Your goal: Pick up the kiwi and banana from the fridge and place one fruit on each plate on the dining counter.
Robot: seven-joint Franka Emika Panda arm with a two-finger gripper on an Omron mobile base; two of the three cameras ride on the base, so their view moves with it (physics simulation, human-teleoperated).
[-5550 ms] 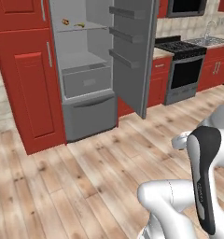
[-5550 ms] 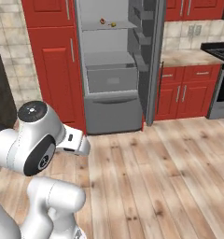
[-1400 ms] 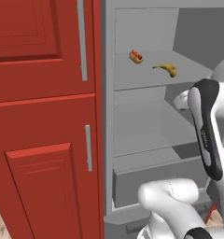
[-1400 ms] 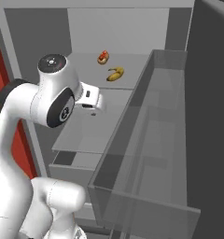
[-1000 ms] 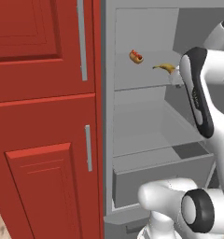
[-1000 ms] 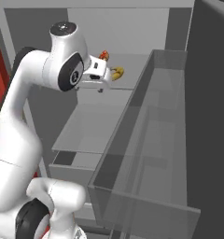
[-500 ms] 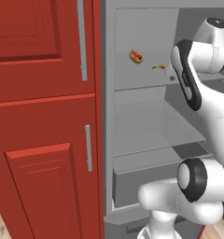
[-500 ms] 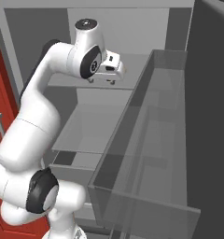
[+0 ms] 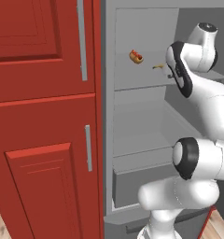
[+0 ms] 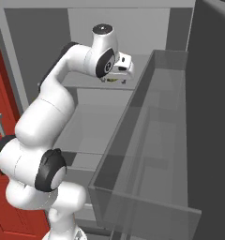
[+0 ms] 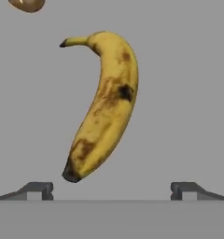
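Note:
The banana, yellow with brown spots and dark tips, lies on the grey upper shelf of the fridge. My gripper hangs open straight above it, one fingertip on each side of its near end, nothing held. In the right base view the hand hovers over the shelf with the gripper pointing down at the banana. From the left base view just the banana's end peeks out beside my arm. The hot-dog-like item is a brown oval past the banana's stem. The plates and the dining counter are out of view.
A red-and-tan hot-dog-like item lies on the same shelf, left of the banana. The open fridge door's clear shelf bin stands close on the right. Red cupboards flank the left; a grey drawer sits below.
The base drove up to the open fridge. Then the arm rose and reached in over the upper shelf, so the hand is now above the banana. The jaws stayed open.

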